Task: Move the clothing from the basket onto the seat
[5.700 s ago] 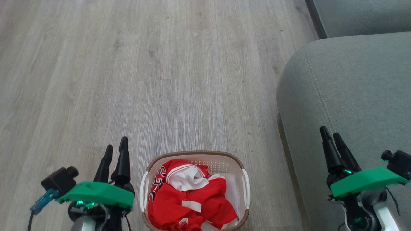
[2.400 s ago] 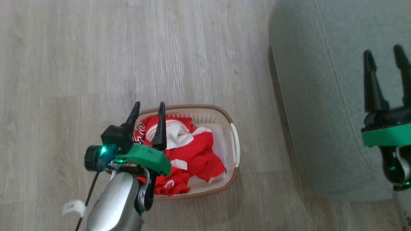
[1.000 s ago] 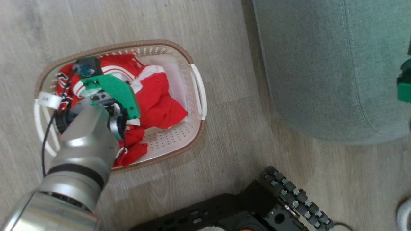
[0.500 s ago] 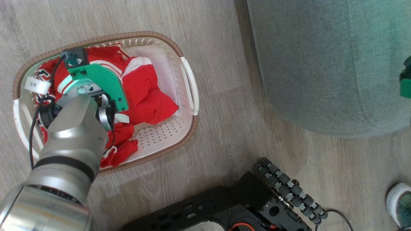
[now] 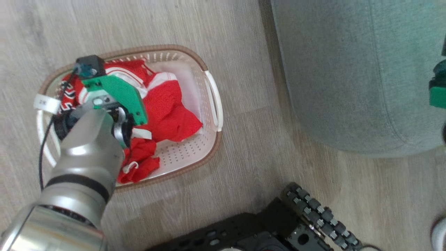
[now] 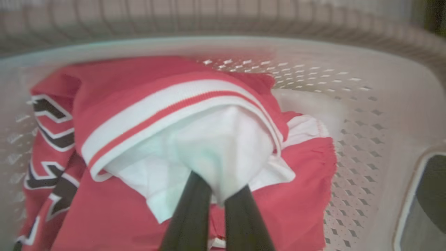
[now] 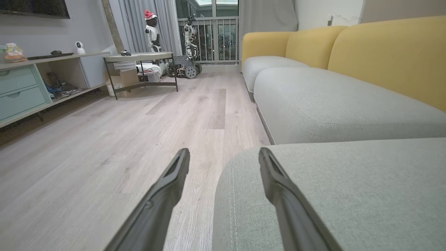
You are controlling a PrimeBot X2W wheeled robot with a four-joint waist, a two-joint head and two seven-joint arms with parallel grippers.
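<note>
The wooden floor [image 5: 244, 146] carries everything here. The grey seat [image 5: 348, 69] takes up the head view from 12 to 3 o'clock. It is well apart from the basket and stands higher, so we judge the load has to be lifted clear and swung across toward 3 o'clock. Our own black base [image 5: 275, 226], with its row of rollers, sits at 6 o'clock near that path, and we think a trailing sleeve could drag over it.

The basket [image 5: 215, 101] stands on the floor at 9 o'clock, slanted to the boards. The clothing [image 5: 170, 111] lies wholly inside it, heaped toward the 9 o'clock end, with bare perforated bottom showing at 4 o'clock. Our left arm [image 5: 83, 153] reaches straight down onto the heap.

In the left wrist view the left claw [image 6: 218, 190] is clamped together on the white collar lining [image 6: 216, 146]. This is the topmost fold and stands proud of the pile, so it is a sensible place to grip. The red pieces lie tangled, so we judge one pull may bring both or catch on the rim.

The right claw [image 7: 223, 157] hangs empty over the seat's near corner with its fingers spread apart. Beyond it, yellow backrests [image 7: 383, 52] at 2 o'clock and a low table [image 7: 139, 57] at 11 o'clock are far off and out of the way.
</note>
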